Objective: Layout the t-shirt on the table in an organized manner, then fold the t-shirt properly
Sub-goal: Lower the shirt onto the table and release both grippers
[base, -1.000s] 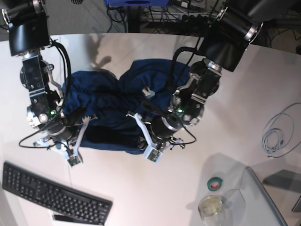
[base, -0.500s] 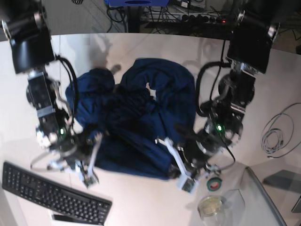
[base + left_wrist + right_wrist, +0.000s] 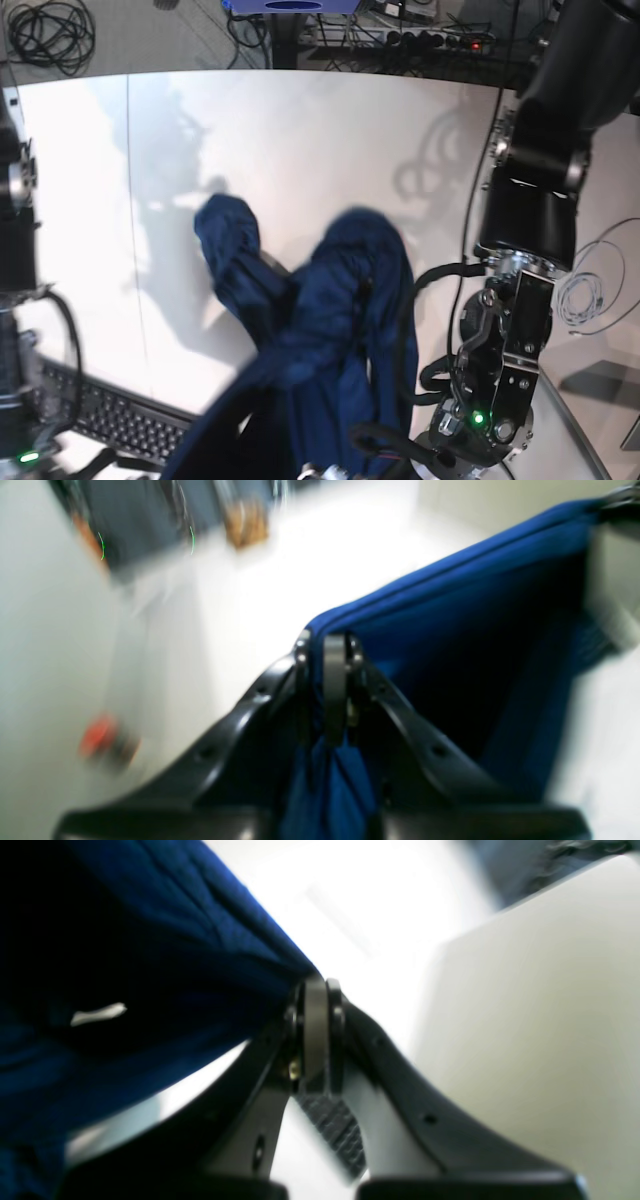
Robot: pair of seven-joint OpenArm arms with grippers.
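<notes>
Both arms hold the shirt up off the tabletop. The left tool is pinched tight on a blue edge of the cloth, and the right tool is pinched tight on another edge. Most of the shirt hangs in a bunched, twisted lump, with only its far part seeming to rest on the white top. It is not laid flat yet, so the folding has not begun. The cloth could slip out of a tool, because each one seems to grip only a thin bit of hem and the hanging weight pulls on it. The shirt could also land crumpled if the arms drop it while it is so twisted. It hangs near the keyboard and could drag over it. The base view shows only part of the lump and the wide bare top where it could go, but the tool tips are out of sight there. The two wrist views show each pinch up close, though blurry, and tell little about the shirt's full shape.
</notes>
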